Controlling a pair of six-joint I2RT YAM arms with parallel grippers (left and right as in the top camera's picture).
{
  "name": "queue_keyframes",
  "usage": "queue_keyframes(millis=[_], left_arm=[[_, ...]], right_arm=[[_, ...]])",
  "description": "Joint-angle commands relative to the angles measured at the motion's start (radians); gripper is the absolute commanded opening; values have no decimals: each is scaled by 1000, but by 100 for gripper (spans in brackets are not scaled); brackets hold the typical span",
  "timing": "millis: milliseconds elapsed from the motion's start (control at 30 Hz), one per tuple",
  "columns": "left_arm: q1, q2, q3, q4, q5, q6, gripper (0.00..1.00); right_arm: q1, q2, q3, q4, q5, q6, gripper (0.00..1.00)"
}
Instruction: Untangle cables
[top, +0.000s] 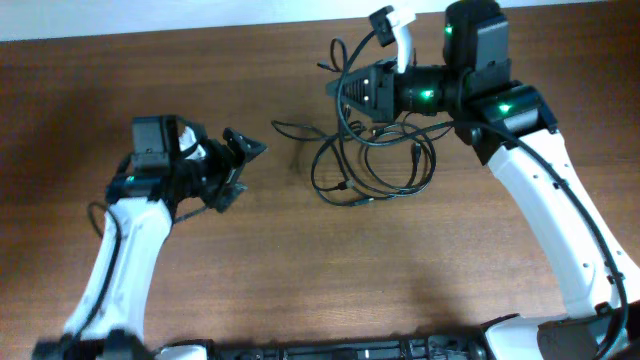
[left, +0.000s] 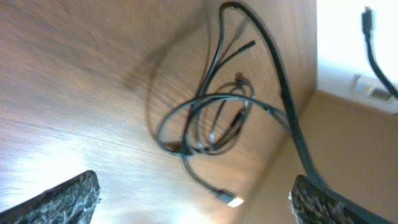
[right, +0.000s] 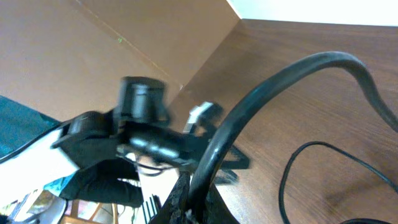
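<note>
The cables (top: 340, 186) lie in loose loops on the table (top: 300, 280), the tangle's long axis running left to right. One strand rises to the right gripper (top: 338, 95), which pinches it. The left gripper (top: 240, 172) is spread wide nearby.

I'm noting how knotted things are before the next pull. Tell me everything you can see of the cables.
The cables are thin, black, smooth-looking cords, overlapping in several loose loops on the wooden table, right of centre. Small plug ends show, one of them pale-tipped. One strand is lifted off the wood, pinched in the shut right gripper and arching away from it. The open left gripper hangs apart from them, touching nothing.
</note>
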Motion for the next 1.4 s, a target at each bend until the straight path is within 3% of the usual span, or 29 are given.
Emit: queue_keyframes(millis=[0, 33, 100, 167, 200, 233, 267, 367, 400, 500, 600, 700, 800, 867, 967, 1033, 1133, 1167, 1233, 1367], left_arm=[[-69, 125, 7, 157, 220, -257, 99], [-93, 151, 7, 204, 219, -298, 99], [-135, 170, 7, 442, 203, -305, 100], [-158, 170, 7, 562, 198, -311, 32], [-172, 170, 7, 555, 196, -298, 6], [-177, 170, 7, 548, 198, -227, 0], [-157, 170, 7, 444, 199, -24, 0], [37, 170, 7, 179, 172, 288, 0], [165, 170, 7, 109, 158, 336, 0], [402, 170, 7, 88, 153, 382, 0], [487, 170, 7, 62, 78, 406, 0], [448, 170, 7, 32, 64, 406, 0], [350, 170, 7, 24, 64, 406, 0], [241, 170, 7, 36, 63, 407, 0], [85, 170, 7, 99, 50, 502, 0], [-56, 170, 7, 109, -163, 504, 3], [-162, 170, 7, 109, -260, 504, 23], [-182, 170, 7, 108, -275, 504, 38], [-195, 170, 7, 108, -277, 504, 99], [-195, 170, 7, 108, -277, 504, 99]], right_arm=[[56, -9, 21, -3, 90, -15, 4], [85, -6, 21, -3, 116, -15, 4], [127, -3, 21, -19, 195, -15, 4], [137, 1, 21, -25, 216, -15, 4], [134, 1, 21, -25, 270, -15, 4], [111, -1, 21, -26, 344, -14, 4], [39, -6, 23, -28, 399, -14, 4], [-277, -27, 23, -83, 449, -10, 4], [-428, -26, 23, -138, 521, 2, 4], [-729, -26, 23, -181, 605, 29, 4], [-915, -26, 23, -173, 588, 91, 4], [-936, -26, 23, -37, 586, 35, 4], [-935, -21, 23, 183, 661, -207, 4], [-937, 10, 23, 190, 807, -288, 4], [-937, 86, 23, 111, 841, -408, 4], [-937, 160, 23, 91, 942, -456, 4], [-939, 226, 22, 57, 1072, -467, 4], [-944, 251, 21, 40, 1075, -494, 4], [-982, 319, 21, 16, 1078, -502, 4], [-1051, 406, 20, -6, 975, -500, 11]])
